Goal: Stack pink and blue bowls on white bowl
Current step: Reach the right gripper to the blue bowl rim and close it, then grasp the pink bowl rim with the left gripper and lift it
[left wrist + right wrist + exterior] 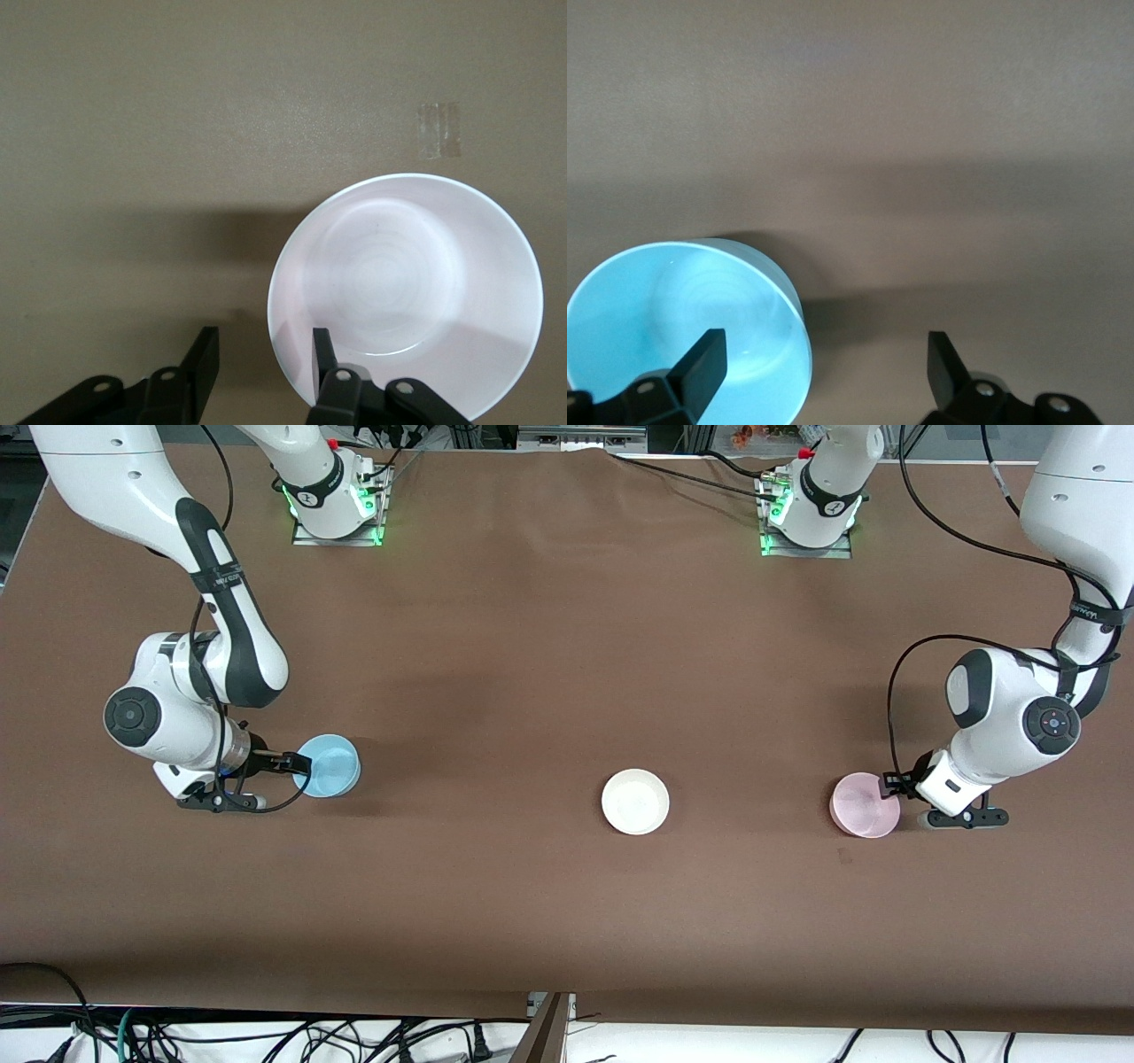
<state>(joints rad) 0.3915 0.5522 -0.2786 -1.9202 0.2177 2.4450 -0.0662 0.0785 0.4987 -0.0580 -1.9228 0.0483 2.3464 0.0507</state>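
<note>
My left gripper (261, 354) straddles the pink bowl (864, 804) rim, parted; my right gripper (824, 359) gapes wide, one finger over the blue bowl (328, 765); the white bowl (635, 802) sits alone between.

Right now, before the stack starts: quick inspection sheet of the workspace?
Surface: brown table, a short strip of clear tape stuck near the pink bowl.
Job's things: blue bowl at the right arm's end, white bowl near the middle, pink bowl at the left arm's end; all upright, apart, none stacked.
Clutter: nothing seen on the table.
Grippers: right gripper open, one finger inside the blue bowl, the other outside its rim. Left gripper open, astride the pink bowl's rim.
Cables: black cables along both arms and by the bases; a tangle below the table's front edge.
Surroundings: arm bases lit green.
</note>
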